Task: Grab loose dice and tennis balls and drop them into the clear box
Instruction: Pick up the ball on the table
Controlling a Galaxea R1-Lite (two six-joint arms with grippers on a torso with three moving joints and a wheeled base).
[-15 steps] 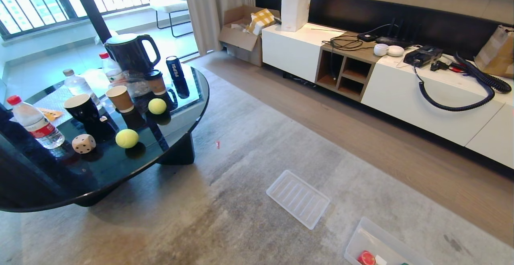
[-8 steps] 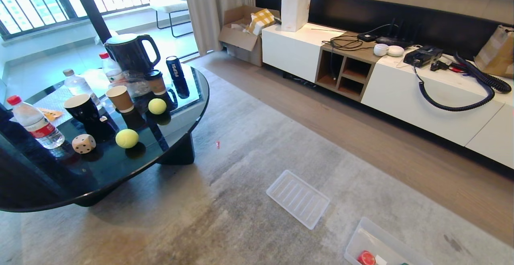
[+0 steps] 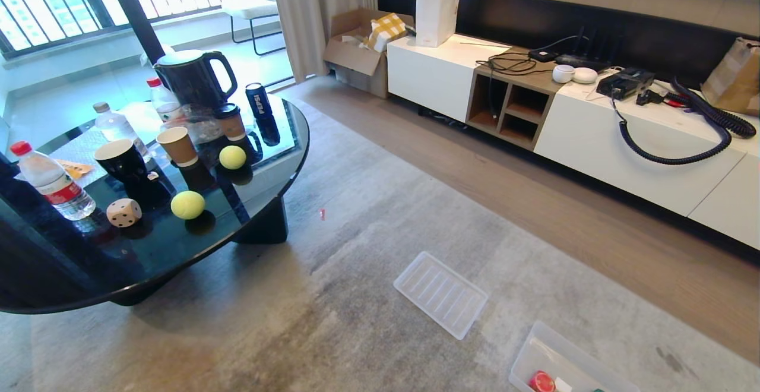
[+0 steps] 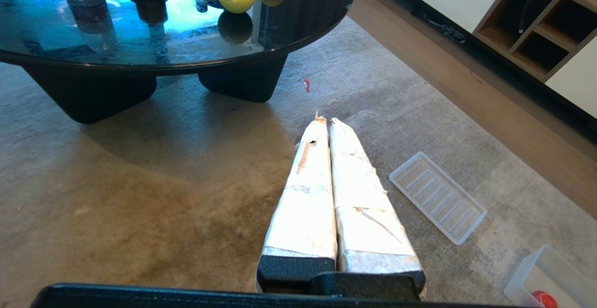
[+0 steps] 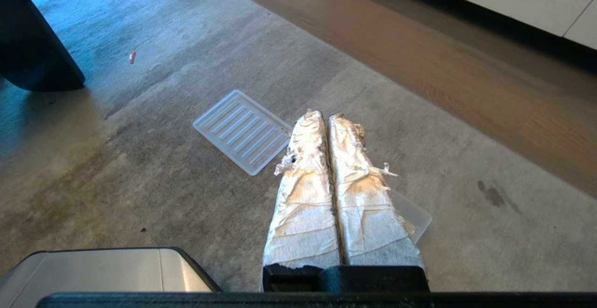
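Balls and a die sitting on the table, both grippers clenched on nothing.

Head view: two tennis balls (image 3: 187,204) (image 3: 232,157) and a beige die (image 3: 123,212) are lying on the glass table (image 3: 178,249); the clear box (image 3: 549,350), holding a round red object (image 3: 541,382), is sitting on the rug near a ribbed tray (image 3: 440,294).
Left wrist view: the left gripper (image 4: 325,122) is hanging pressed shut over the rug.
Right wrist view: the right gripper (image 5: 324,116) is hanging clenched above the tray.

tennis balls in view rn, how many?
2, both on the black round table: one tennis ball beside the beige die, the other farther back near the paper cups. Others may be hidden.
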